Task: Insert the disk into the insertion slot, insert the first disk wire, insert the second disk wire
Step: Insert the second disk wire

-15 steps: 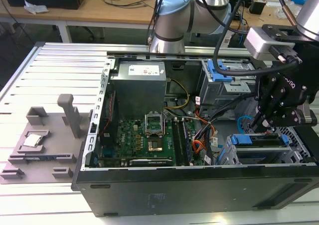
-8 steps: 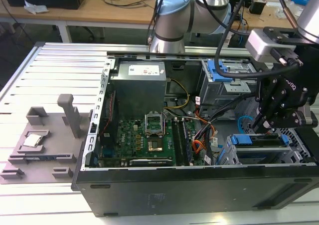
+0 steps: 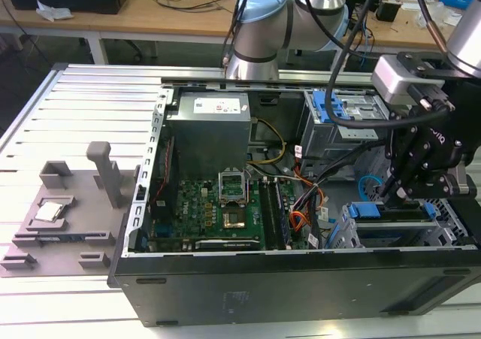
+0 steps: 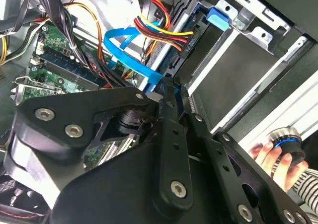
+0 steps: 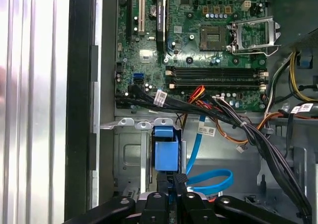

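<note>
The disk (image 3: 391, 210), framed by its blue bracket (image 5: 166, 152), lies inside the insertion slot (image 3: 355, 235), a grey metal cage at the exterior view's right. My gripper (image 3: 392, 192) hangs at the disk's inner end. Its black fingers (image 4: 168, 87) stand close together, shut on the end of the second disk wire (image 4: 128, 47), a light-blue flat cable that curls in a loop (image 5: 211, 181) beside them. The plug itself is hidden by the fingers. A bundle of orange, red and black wires (image 4: 161, 28) runs toward the same end of the disk.
The open computer case holds a green motherboard (image 5: 198, 50), a grey power supply (image 3: 209, 128) and black cable bundles (image 5: 258, 134) crossing near the cage. A taller bay with a blue latch (image 3: 331, 110) stands behind. A hand (image 4: 271, 159) holds a round knob outside the case.
</note>
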Available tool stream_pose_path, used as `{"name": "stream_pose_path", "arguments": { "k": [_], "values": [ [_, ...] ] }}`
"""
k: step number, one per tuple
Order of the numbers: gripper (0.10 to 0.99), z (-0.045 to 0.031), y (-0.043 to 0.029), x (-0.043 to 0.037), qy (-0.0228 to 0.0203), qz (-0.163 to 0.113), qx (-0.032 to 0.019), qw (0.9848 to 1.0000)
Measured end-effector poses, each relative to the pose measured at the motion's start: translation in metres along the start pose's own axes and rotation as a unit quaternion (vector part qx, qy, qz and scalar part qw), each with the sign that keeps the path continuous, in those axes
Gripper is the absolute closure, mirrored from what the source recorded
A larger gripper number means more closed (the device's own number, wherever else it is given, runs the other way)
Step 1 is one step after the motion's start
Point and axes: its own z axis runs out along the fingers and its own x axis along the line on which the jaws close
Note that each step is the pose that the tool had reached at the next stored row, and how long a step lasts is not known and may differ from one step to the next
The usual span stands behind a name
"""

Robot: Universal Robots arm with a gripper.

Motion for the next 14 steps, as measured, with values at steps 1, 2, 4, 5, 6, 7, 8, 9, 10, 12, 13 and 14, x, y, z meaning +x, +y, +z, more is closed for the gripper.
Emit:
{"name": "stream_pose_path", "arguments": {
  "k": [1, 2, 4, 5, 6, 7, 8, 9, 10, 12, 13, 14],
  "values": [
    [0.922, 0.0005, -0.0013, -0.0001, -0.0001, 0.000, 0.0000, 1.0000],
    [0.922, 0.0010, -0.0030, -0.0003, -0.0001, 0.000, 0.0000, 1.0000],
    [0.922, 0.0024, -0.0050, -0.0007, -0.0001, 0.000, 0.0000, 1.0000],
    [0.922, 0.0028, -0.0051, -0.0008, -0.0001, 0.000, 0.0000, 1.0000],
    [0.922, 0.0032, -0.0053, -0.0009, -0.0003, 0.000, 0.0000, 1.0000],
    [0.922, 0.0038, -0.0059, -0.0010, -0.0006, 0.000, 0.0000, 1.0000],
    [0.922, 0.0042, -0.0064, -0.0012, -0.0008, 0.000, 0.0000, 1.0000],
    [0.922, 0.0047, -0.0069, -0.0014, -0.0011, 0.000, 0.0000, 1.0000],
    [0.922, 0.0051, -0.0075, -0.0016, -0.0015, 0.000, 0.0000, 1.0000],
    [0.922, 0.0058, -0.0084, -0.0018, -0.0026, 0.000, 0.0000, 1.0000],
    [0.922, 0.0062, -0.0088, -0.0019, -0.0031, 0.000, 0.0001, 1.0000],
    [0.922, 0.0065, -0.0093, -0.0019, -0.0035, 0.000, 0.0001, 1.0000]
  ]
}}
